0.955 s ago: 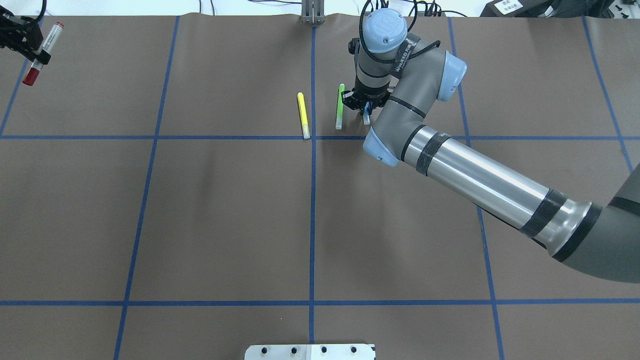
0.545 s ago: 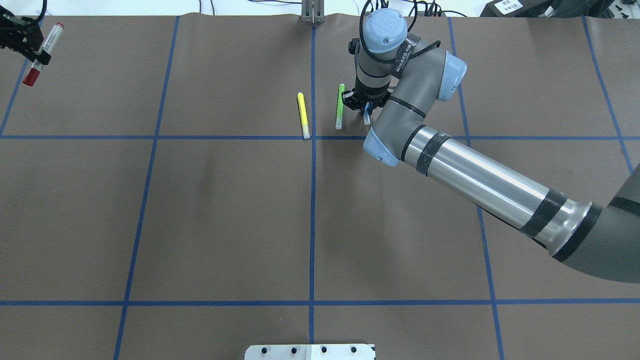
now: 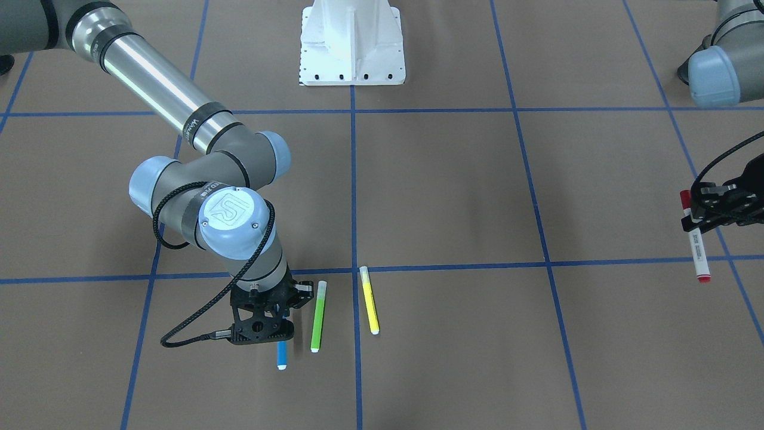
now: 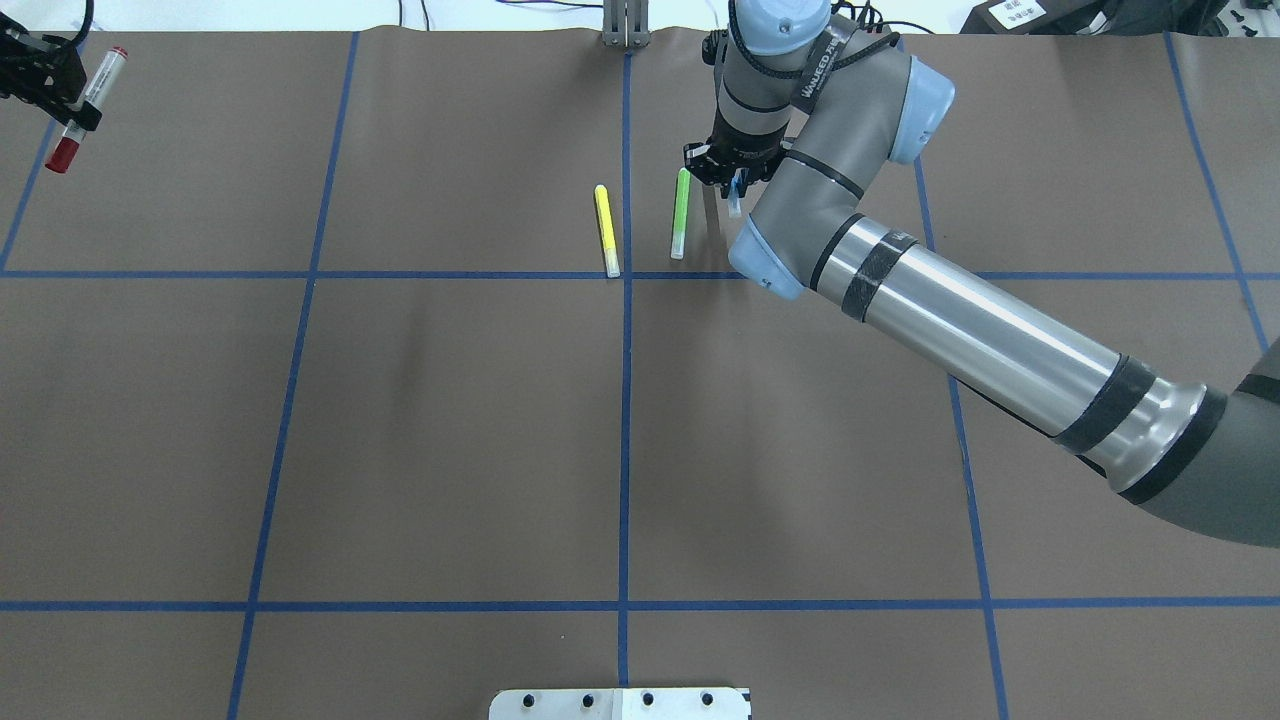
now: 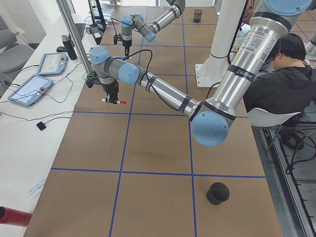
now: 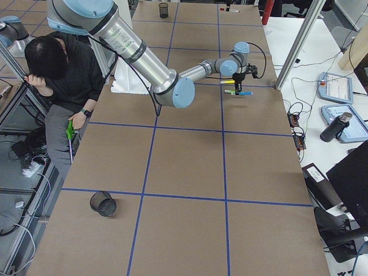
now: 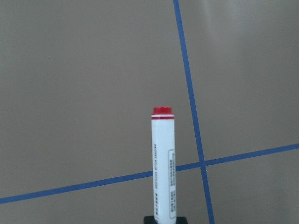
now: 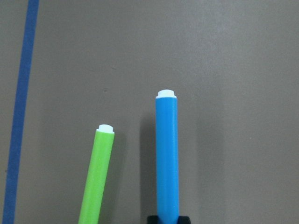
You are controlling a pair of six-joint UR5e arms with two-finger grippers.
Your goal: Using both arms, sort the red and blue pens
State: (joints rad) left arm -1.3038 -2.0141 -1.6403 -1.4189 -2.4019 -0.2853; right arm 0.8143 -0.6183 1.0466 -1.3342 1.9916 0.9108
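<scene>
My left gripper [image 4: 82, 108] is at the table's far left, shut on the white-barrelled red pen [image 4: 105, 72], which it holds clear of the mat. The front view shows that red pen [image 3: 697, 251] hanging below the gripper [image 3: 695, 218], and the left wrist view shows its barrel [image 7: 163, 163] sticking out ahead. My right gripper [image 4: 735, 180] is shut on the blue pen [image 4: 735, 203], raised just above the mat beside the green marker. The blue pen [image 3: 282, 355] pokes out below the black fingers [image 3: 262, 328]. In the right wrist view the blue pen [image 8: 167, 158] lies parallel to the green marker [image 8: 98, 177].
A green marker [image 4: 680, 213] and a yellow marker [image 4: 606, 230] lie on the brown mat near the centre line. Blue tape divides the mat into squares. A white base plate [image 4: 620, 703] sits at the robot's edge. A black cup [image 5: 217, 193] stands near a seated person [image 5: 281, 79].
My right arm has risen and shifted toward the far edge, lifting the blue pen off the mat. The left gripper and red pen have stayed put.
</scene>
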